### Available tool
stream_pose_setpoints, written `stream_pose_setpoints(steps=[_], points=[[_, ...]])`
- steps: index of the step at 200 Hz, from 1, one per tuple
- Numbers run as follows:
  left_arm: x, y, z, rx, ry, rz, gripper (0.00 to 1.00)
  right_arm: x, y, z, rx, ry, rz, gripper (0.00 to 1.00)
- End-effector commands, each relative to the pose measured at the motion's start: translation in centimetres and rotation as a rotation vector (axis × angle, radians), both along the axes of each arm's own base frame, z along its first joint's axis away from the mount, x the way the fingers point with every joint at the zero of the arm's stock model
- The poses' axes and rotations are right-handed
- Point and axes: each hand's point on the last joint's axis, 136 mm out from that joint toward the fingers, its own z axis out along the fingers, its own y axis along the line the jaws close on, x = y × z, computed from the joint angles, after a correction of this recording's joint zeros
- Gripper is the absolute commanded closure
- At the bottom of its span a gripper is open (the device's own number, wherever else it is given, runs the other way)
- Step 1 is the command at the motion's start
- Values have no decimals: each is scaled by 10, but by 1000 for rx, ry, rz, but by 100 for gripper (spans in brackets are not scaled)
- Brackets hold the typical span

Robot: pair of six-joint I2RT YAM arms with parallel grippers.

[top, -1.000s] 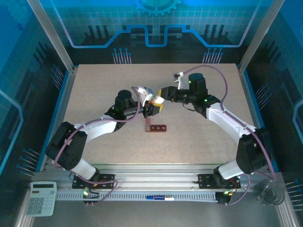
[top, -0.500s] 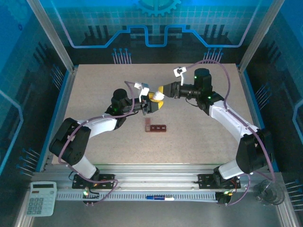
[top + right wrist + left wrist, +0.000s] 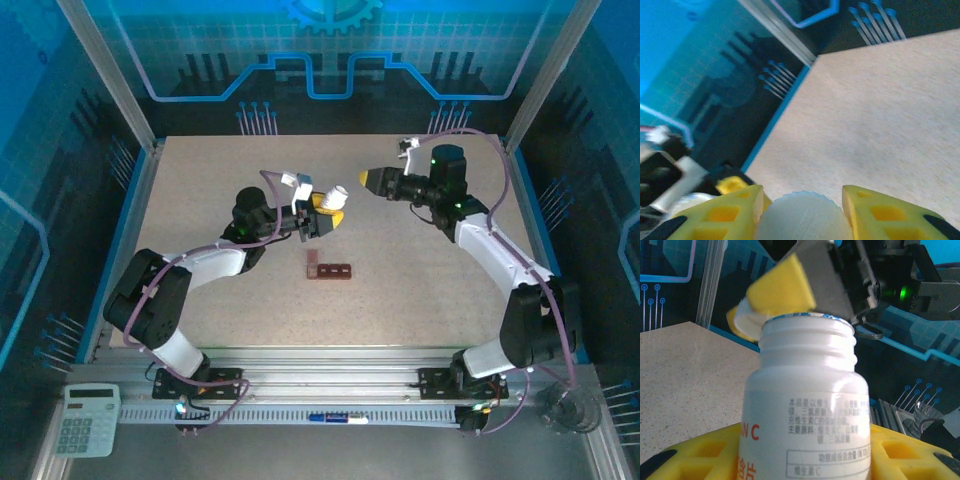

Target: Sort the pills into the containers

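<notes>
Nearest you lies the dark reddish-brown plastic strip of four containers. Just beyond it, your left hand grips the uncapped white plastic bottle. Farther right, your right hand pinches its ribbed white cap. Opening looks done, so next tilt the bottle over the strip.

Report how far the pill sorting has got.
Done: the cap is off the bottle, gripped in the right gripper away from it. In hand: the left gripper holds the opened bottle above the table. Left: pouring and sorting into the containers, lying untouched on the table.
</notes>
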Motion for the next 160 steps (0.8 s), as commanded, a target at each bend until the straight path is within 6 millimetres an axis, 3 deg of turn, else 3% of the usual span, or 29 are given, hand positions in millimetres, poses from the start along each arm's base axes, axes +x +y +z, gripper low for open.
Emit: stream_pose_setpoints(steps=[1,35,79,110,160], points=[[-1,9,13,15,-67,42,100,-5,-33,-55,-175,133,-156,59],[4,19,4,60,-67,135,100,-18,-63,-119,-329,274,-303,59],[9,32,-3,105,-50,238,100,-41,-86,-193,-538,412,-450,60],[6,37,-7,134,-47,259,100,-53,-85,-220,-623,445,-486,61],[3,42,-11,152,-27,280,100,-70,-84,-237,-679,468,-545,61]])
